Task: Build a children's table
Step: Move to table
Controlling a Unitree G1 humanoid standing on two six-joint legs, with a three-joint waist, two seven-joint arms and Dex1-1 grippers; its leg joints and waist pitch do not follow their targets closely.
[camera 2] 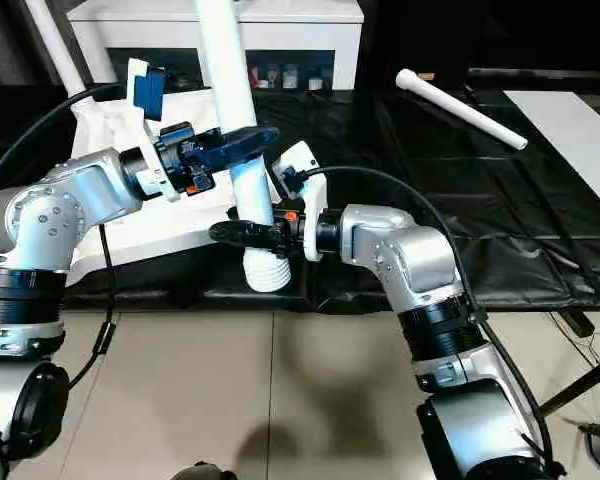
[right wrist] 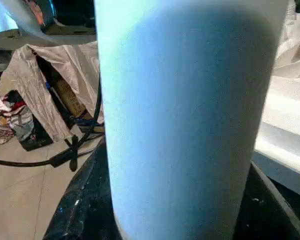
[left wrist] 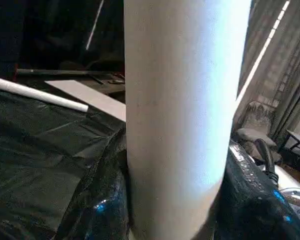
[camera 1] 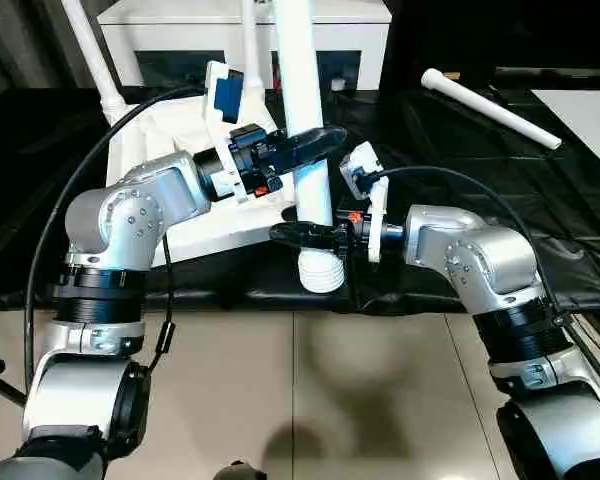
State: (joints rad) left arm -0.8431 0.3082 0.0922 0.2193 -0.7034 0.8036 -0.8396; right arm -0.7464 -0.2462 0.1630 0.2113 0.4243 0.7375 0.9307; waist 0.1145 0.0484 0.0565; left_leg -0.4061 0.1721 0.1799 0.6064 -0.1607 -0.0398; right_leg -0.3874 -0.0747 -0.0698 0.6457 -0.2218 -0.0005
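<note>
I hold one white tube leg [camera 1: 305,90] upright, its ribbed threaded end [camera 1: 322,270] pointing down near the front edge of the black-covered surface. My left gripper [camera 1: 310,143] is shut on the leg higher up, and its black fingers [left wrist: 97,200] press both sides of the tube. My right gripper [camera 1: 305,233] is shut on the same leg just above the thread, with a finger [right wrist: 80,210] hugging the tube [right wrist: 190,125]. The white tabletop [camera 1: 195,225] lies underside up behind and to the left of the leg. Two legs [camera 1: 95,55] stand in its far sockets.
A loose white leg [camera 1: 490,108] lies on the black cloth at the back right. A white cabinet [camera 1: 350,20] with dark doors stands behind the tabletop. A white board [camera 1: 590,110] lies at the far right. Tiled floor [camera 1: 310,400] lies in front.
</note>
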